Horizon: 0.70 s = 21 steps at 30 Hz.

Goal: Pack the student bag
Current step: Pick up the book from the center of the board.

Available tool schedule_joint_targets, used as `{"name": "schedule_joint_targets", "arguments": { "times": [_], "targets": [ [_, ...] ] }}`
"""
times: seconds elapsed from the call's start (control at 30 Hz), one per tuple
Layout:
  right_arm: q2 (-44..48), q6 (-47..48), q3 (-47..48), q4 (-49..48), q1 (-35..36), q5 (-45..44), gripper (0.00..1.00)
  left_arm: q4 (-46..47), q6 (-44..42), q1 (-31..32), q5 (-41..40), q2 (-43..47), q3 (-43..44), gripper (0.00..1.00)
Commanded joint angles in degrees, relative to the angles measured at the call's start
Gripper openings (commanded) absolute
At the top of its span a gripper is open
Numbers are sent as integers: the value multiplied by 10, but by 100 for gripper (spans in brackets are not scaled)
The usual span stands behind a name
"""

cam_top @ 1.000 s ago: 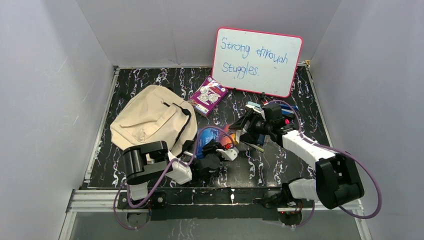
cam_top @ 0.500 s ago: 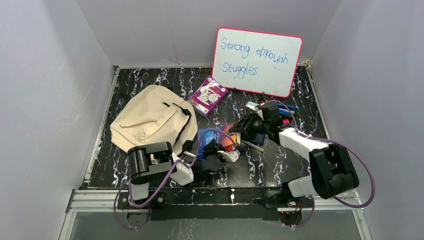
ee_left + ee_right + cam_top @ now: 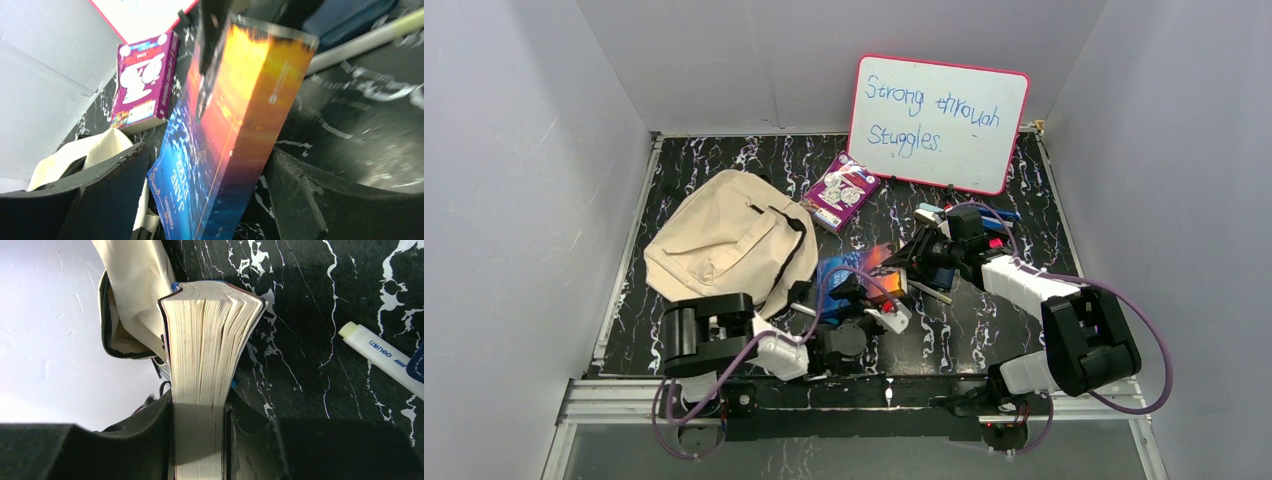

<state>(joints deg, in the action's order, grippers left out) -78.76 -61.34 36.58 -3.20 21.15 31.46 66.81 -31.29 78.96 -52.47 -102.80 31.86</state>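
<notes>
Packing is, by the look of it, at an early stage: a blue-and-orange paperback (image 3: 235, 100) is held on edge between the two arms near the front of the black marbled worktop (image 3: 984, 320), not yet inside the student bag (image 3: 724, 240).

Nearest the camera, the left gripper (image 3: 207, 155) stands wide apart, its dark fingers flanking the book's lower end with a gap showing on each side; it appears to hold nothing. Just beyond, the right gripper (image 3: 200, 412) is clamped on the same paperback, one finger pressed to each cover and the cream page edges fanning out past the fingertips. The book's weight seems to rest with the right arm alone.

A white marker (image 3: 375, 347) lies on the worktop to the right, and a cluster of pens (image 3: 999, 213) sits partly hidden behind the right arm.

The beige canvas bag lies slumped at the left of the worktop, its dark-zippered edge just beside the book in the right wrist view. Whether anything is already inside cannot be told.

Farther back, a purple book (image 3: 842, 190) lies flat, still to be packed. A pink-framed whiteboard (image 3: 939, 120) leans against the rear wall.
</notes>
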Motion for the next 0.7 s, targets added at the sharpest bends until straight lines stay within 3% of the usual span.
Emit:
{"name": "schedule_joint_targets", "arguments": {
  "times": [0.0, 0.1, 0.17, 0.33, 0.5, 0.67],
  "targets": [
    [22, 9, -5, -44, -5, -12, 0, -21, 64, 43, -69, 99, 28, 83],
    [38, 13, -6, -40, -9, -32, 0, -305, 254, 40, -46, 190, 76, 83],
    [46, 23, -4, -28, -11, -45, 0, -442, 363, 25, -15, 244, 108, 83],
    [63, 63, 3, -4, -13, -68, 0, -736, 524, -47, 60, 326, 185, 82],
    [89, 104, 6, 17, -14, -93, 0, -925, 560, -199, 184, 366, 241, 80],
    [108, 113, 0, 27, -13, -113, 0, -1050, 521, -310, 268, 317, 294, 80]
  ]
}}
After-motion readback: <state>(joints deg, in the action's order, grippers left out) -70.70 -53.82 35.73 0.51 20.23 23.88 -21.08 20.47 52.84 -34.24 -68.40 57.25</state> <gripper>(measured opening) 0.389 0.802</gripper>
